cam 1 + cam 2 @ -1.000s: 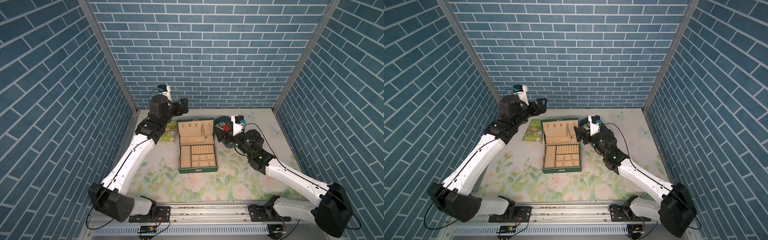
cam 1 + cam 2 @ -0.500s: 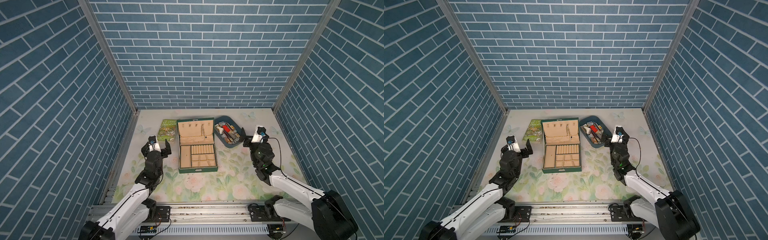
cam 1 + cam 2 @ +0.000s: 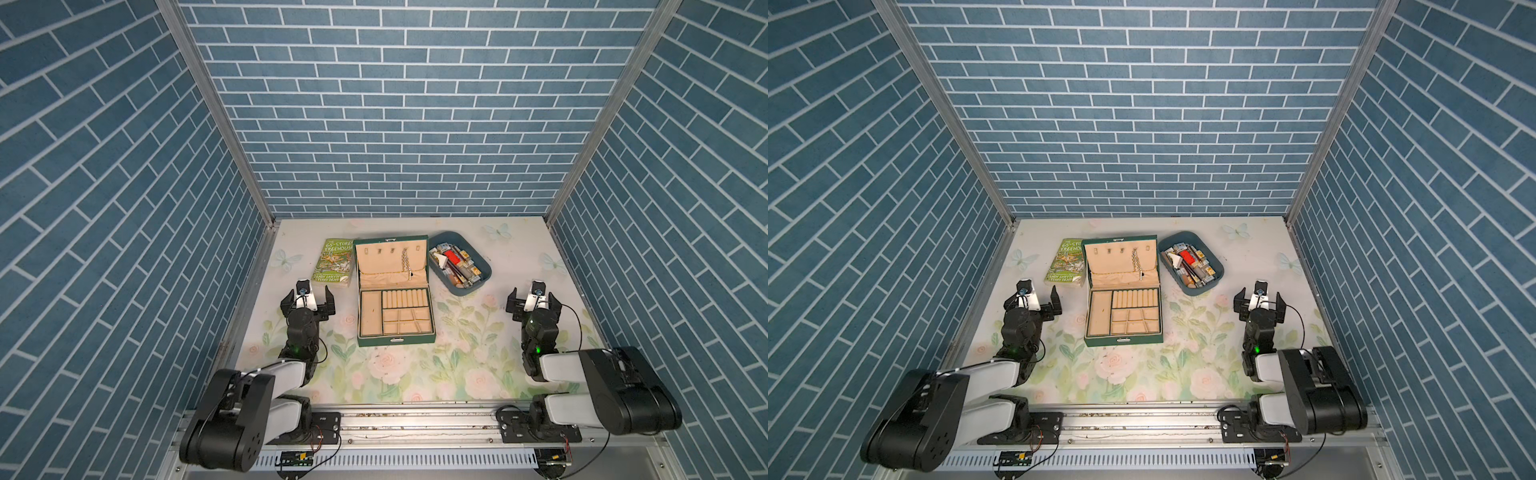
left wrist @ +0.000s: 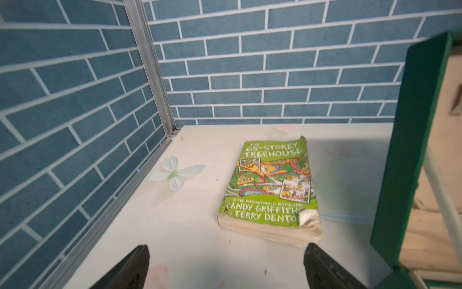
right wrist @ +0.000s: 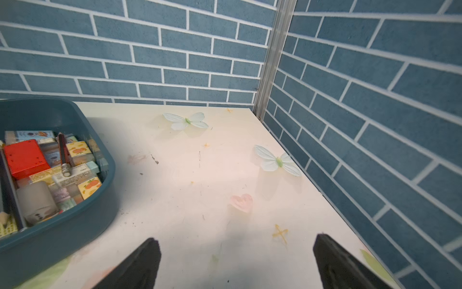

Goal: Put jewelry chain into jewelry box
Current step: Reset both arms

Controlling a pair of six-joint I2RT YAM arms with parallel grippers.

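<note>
While the jewelry chain [image 3: 405,266] hangs in the jewelry box [image 3: 395,340] lid, left claw [image 3: 308,300] and right claw [image 3: 532,300] gape wide, empty, well apart from it.

Three walls [image 3: 407,124] close the space, all covered with a blue-grey brick pattern with pale joints. In both top views two aluminium posts [image 3: 225,124] stand in the back corners, where the walls meet. The bench [image 3: 415,374] has a pale cover with pink roses and green leaves, and near the back some pale butterflies [image 5: 186,121]. A metal rail [image 3: 415,422] runs along its front edge. The light is even and soft.
</note>
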